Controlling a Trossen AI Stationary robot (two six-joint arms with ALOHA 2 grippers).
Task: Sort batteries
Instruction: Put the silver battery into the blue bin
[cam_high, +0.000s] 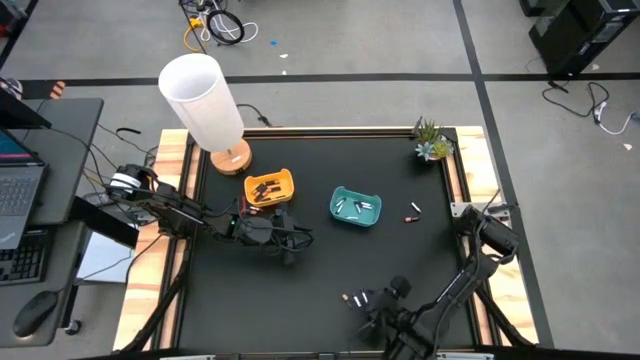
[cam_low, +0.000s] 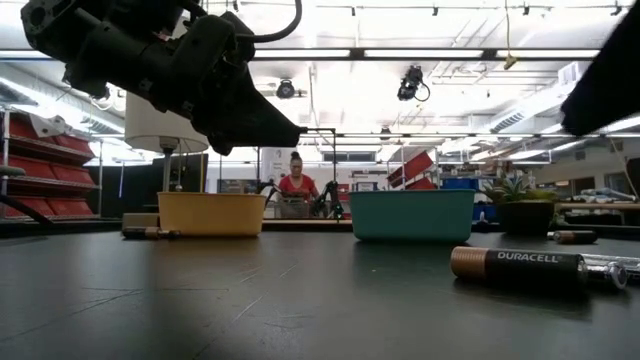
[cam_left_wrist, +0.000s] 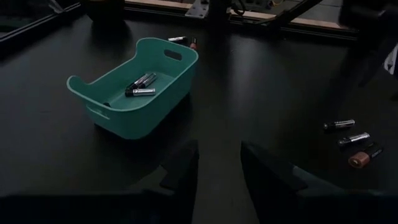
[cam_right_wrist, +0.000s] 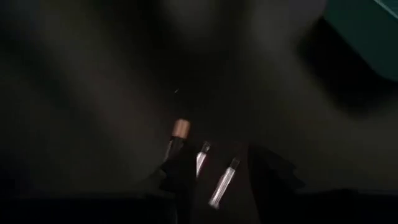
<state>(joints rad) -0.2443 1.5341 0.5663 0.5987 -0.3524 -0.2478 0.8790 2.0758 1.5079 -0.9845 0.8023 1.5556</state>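
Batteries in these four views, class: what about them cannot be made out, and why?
- Orange tray, high view: batteries too small to count; low view: wall hides them.
- Teal tray, low view: wall hides contents.
- Right pincer, right wrist view: blur hides whether the silver batteries between its fingers are touched.
- Left pincer: nothing visible between fingers.

- The table top (cam_high: 330, 290) is matt black, faintly scuffed, and edged with pale bare wood.
- The teal tray (cam_left_wrist: 134, 87), beyond the left gripper's (cam_left_wrist: 217, 165) parted jaws, looks like smooth moulded plastic with a soft sheen.
- The yellow tray (cam_high: 269, 187) looks like plastic too.
- The batteries (cam_right_wrist: 211, 171) at the right gripper's (cam_right_wrist: 214, 180) jaws show shiny silver metal and a copper end.
- The lamp shade (cam_high: 200, 98) is smooth matt white.
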